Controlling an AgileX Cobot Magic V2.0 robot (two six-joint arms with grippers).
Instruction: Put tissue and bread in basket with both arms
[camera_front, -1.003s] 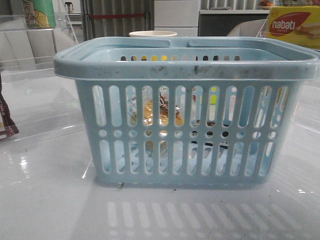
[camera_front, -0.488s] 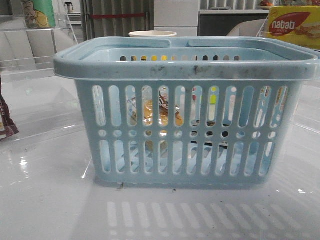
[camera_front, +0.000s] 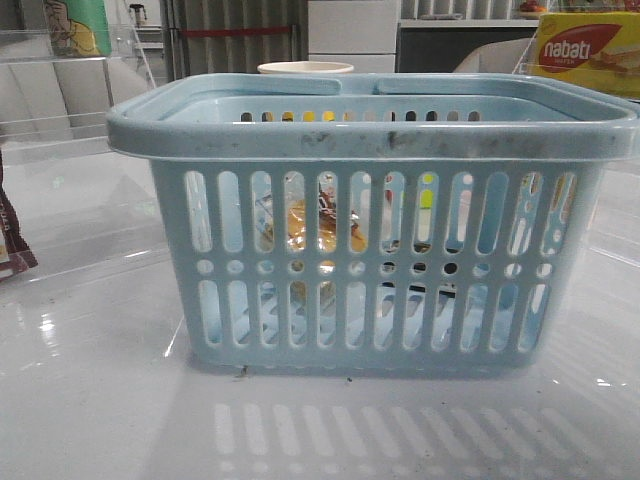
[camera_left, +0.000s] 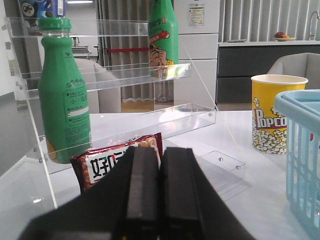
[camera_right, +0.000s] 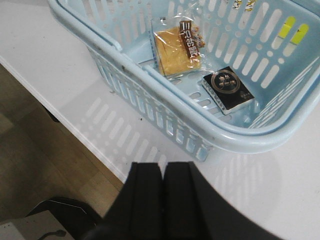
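Observation:
The light-blue basket (camera_front: 370, 140) stands in the middle of the table. It also shows in the right wrist view (camera_right: 150, 85) and at the edge of the left wrist view (camera_left: 300, 150). The bread (camera_right: 177, 47) in its clear bag lies inside the basket, and shows through the slots in the front view (camera_front: 322, 225). A black square tissue pack (camera_right: 227, 89) lies beside it on the basket floor. My left gripper (camera_left: 161, 150) is shut and empty, near a clear shelf rack, left of the basket. My right gripper (camera_right: 162, 167) is shut and empty, above the table's edge outside the basket. Neither gripper shows in the front view.
A clear acrylic shelf rack (camera_left: 125, 75) holds two green bottles (camera_left: 62, 95) (camera_left: 162, 37). A red-brown snack packet (camera_left: 107, 160) lies right in front of my left gripper. A yellow popcorn cup (camera_left: 272, 112) stands beyond the basket. A yellow-red nabati box (camera_front: 588, 50) is at the back right. The table edge and floor (camera_right: 45, 125) are near my right gripper.

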